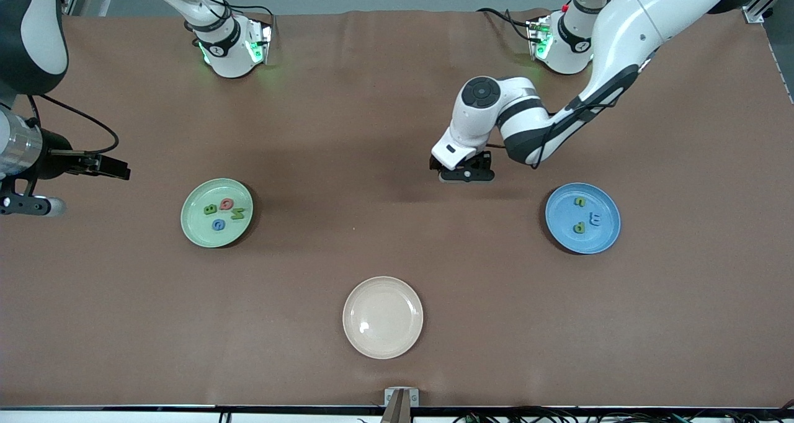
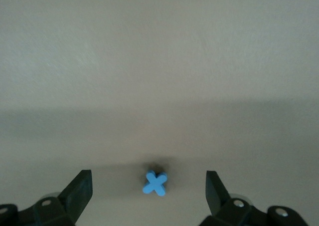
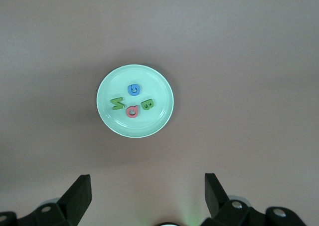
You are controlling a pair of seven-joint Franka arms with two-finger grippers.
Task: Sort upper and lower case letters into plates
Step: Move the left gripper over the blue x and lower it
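A small blue x (image 2: 155, 183) lies on the brown table between the open fingers of my left gripper (image 2: 148, 175). That gripper (image 1: 462, 175) hangs low over the table and hides the x in the front view. The light green plate (image 1: 192, 224) holds a red Q (image 1: 227, 204), a green B (image 1: 210, 209), a green N (image 1: 238, 213) and a blue G (image 1: 218, 224). In the blue plate (image 1: 558, 224) lie a green n (image 1: 580, 202), a blue m (image 1: 595, 219) and a green p (image 1: 579, 227). My right gripper (image 3: 148, 178) waits high up, open and empty, looking down on the green plate (image 3: 107, 116).
A cream-white plate (image 1: 383, 317) with nothing in it sits nearer the front camera, between the two coloured plates. The right arm's hand (image 1: 121, 169) hangs in the air at the right arm's end of the table. Both bases stand along the table's back edge.
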